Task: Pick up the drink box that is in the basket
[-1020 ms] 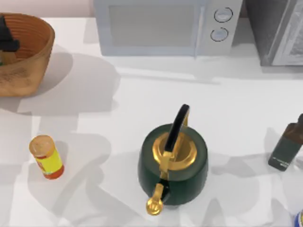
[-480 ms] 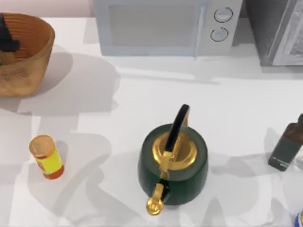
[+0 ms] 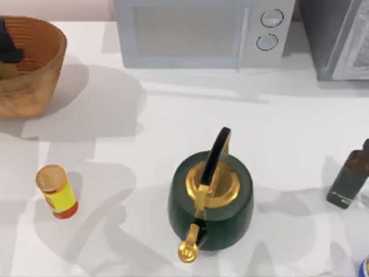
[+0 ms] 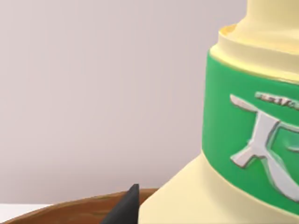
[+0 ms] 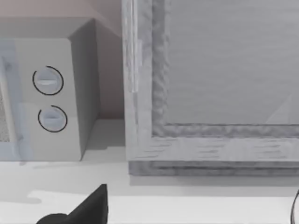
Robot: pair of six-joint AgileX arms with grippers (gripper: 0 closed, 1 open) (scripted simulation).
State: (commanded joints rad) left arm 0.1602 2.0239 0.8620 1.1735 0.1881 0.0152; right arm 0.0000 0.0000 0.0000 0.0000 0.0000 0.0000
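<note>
**A:** Start far to the left of the kettle [image 3: 210,202]. What stands there?

**B:** The wicker basket [image 3: 34,69], up and well to the left of the kettle, at the tabletop's [image 3: 144,150] back corner. The left hand [image 3: 8,49] is down inside it, dark against the weave.

**A:** And the drink box?

**B:** The drink box [image 4: 224,140] is in the basket, right under that hand. The left wrist view has it very close: pale yellow sides, a green patch with white marks, and the basket's brown rim low behind it.

**A:** Is the hand clenched on it?

**B:** I cannot tell. Nothing shows whether it is grasping the box or released.

**A:** Nearer the kettle?

**B:** A yellow jar [image 3: 56,191] with a red base and a golden lid, well to the kettle's left and about level with it, standing apart from the basket.

**A:** The kettle itself?

**B:** Green with a gold lid, a black handle arched over it and a gold spout pointing at the front edge.

**A:** Behind it?

**B:** A microwave [image 3: 199,32], against the back wall, with two round dials.

**A:** To its right?

**B:** A dark bottle [image 3: 349,182], well apart from the kettle. Farther back on that side is a grey cabinet [image 3: 340,37], just beside the microwave.

**A:** The right hand?

**B:** The right hand [image 5: 86,212] faces the microwave's dials and the cabinet. Clenched or released, I cannot tell.
</note>
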